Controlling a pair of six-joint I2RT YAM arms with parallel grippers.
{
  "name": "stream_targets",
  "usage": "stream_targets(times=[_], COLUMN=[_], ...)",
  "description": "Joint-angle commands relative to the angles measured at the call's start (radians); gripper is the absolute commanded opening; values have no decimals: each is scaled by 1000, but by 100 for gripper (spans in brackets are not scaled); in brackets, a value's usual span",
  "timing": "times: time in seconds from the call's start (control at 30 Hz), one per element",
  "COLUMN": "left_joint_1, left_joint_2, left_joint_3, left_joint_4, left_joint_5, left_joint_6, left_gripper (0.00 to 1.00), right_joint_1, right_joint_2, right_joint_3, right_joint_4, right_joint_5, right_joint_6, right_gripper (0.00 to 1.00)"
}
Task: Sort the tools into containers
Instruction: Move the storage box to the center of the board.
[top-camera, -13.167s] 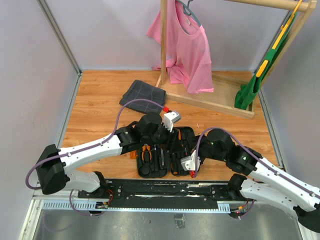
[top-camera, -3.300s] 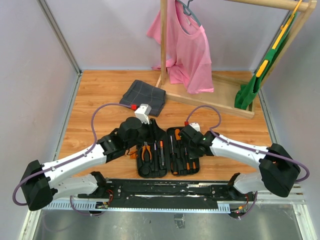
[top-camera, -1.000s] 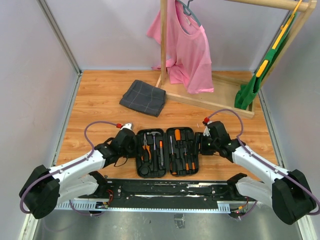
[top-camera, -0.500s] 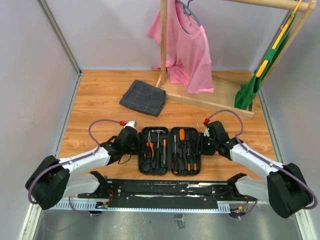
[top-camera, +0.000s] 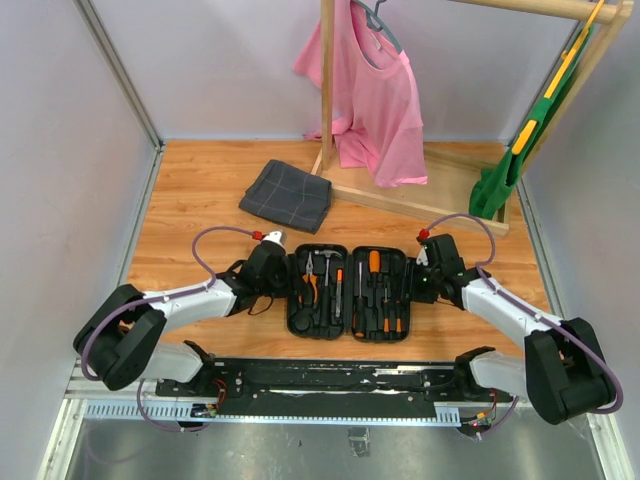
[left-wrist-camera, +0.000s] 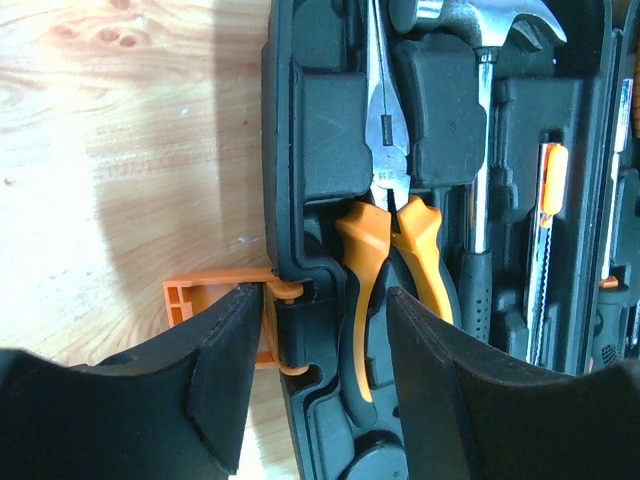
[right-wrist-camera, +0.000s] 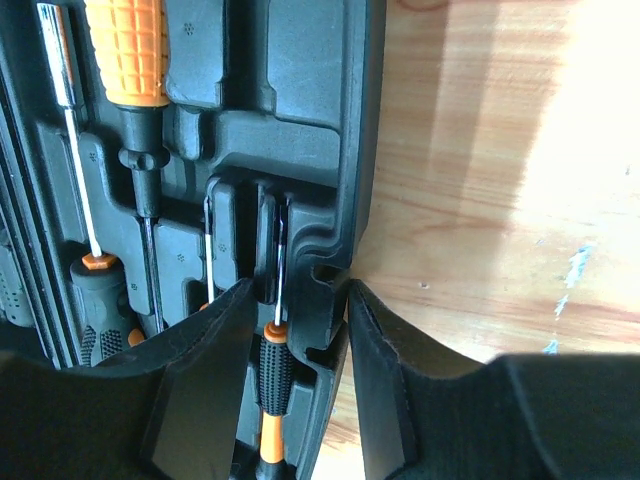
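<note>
The black tool case (top-camera: 348, 250) lies open and flat on the wooden table. Its left half holds pliers (left-wrist-camera: 385, 160) and a hammer (left-wrist-camera: 480, 30), and its right half holds several screwdrivers (top-camera: 373, 270). My left gripper (left-wrist-camera: 320, 300) stands astride the case's left rim, jaws apart. Its outer finger sits against the orange clasp (left-wrist-camera: 200, 295) and its inner finger hangs over the pliers' handle. My right gripper (right-wrist-camera: 300, 290) pinches the right rim (right-wrist-camera: 355, 120), one finger outside it and one inside beside a small screwdriver (right-wrist-camera: 272, 370).
A folded dark grey checked cloth (top-camera: 286, 195) lies behind the case. A wooden rack base (top-camera: 410, 205) with a pink shirt (top-camera: 375, 100) stands at the back. A green bag (top-camera: 500, 180) hangs at the right. Walls enclose the table.
The open case has slid to the right and a little away from the arm bases, with both grippers at its sides. The right jaws have opened wider and are now around the rim.
</note>
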Motion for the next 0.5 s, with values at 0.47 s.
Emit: stream_targets(times=[0.47], left_joint_1=[1], left_joint_2=[-121], left_joint_3=[55], left_joint_4=[-88], left_joint_5=[-1], left_joint_6=[32], left_gripper=[65], right_joint_1=[-73], right_joint_2=[-21], right_joint_3=[19], right_joint_4=[14], right_joint_5=[-47], right_joint_6=[-63], right_gripper=[53])
